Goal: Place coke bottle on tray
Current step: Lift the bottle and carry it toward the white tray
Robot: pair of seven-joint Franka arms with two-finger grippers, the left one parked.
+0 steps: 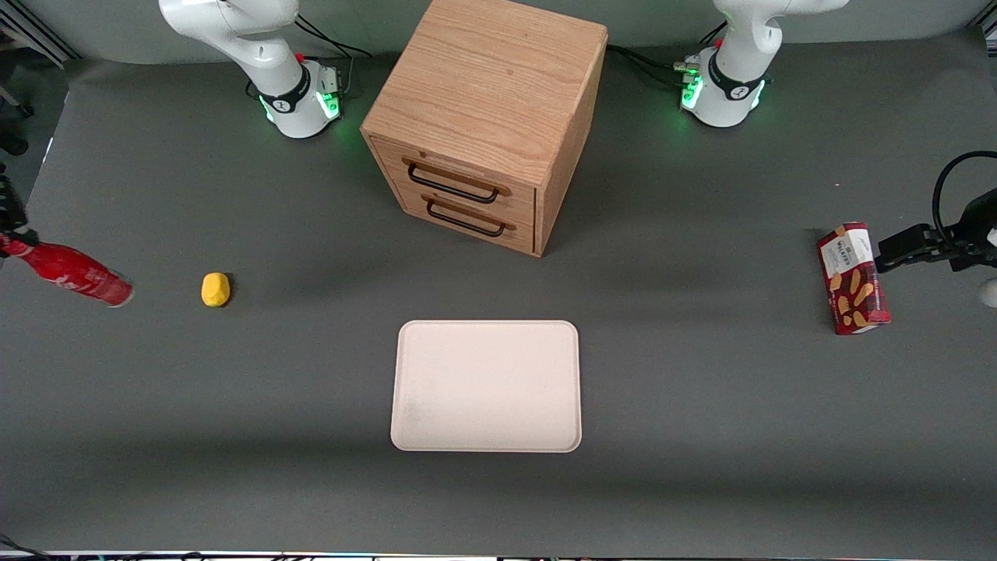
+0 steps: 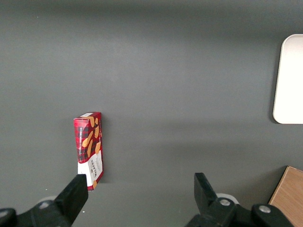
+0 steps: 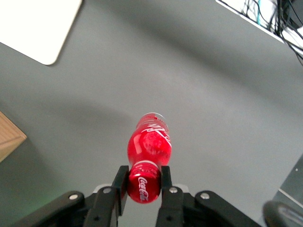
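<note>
Nearest the front camera lies the flat, cream-pinkish rectangular tray with rounded corners and a low rim, bare on the grey tabletop. Farther from the camera, toward the working arm's end, a small yellow rounded lump sits on the tabletop. Past it, at the tabletop's edge, the small slim red coke bottle with white lettering hangs tilted in the hand, cap end caught, silvery base pointing out and clear of the surface. The hand's two black fingers are closed narrowly on the cap and neck. Farthest stands the oak two-drawer cabinet. The bottle looks rigid, light and glossy, so likely slippery; held by the neck alone it may swing or pivot, and a grip lower on the body would probably steady it.
</note>
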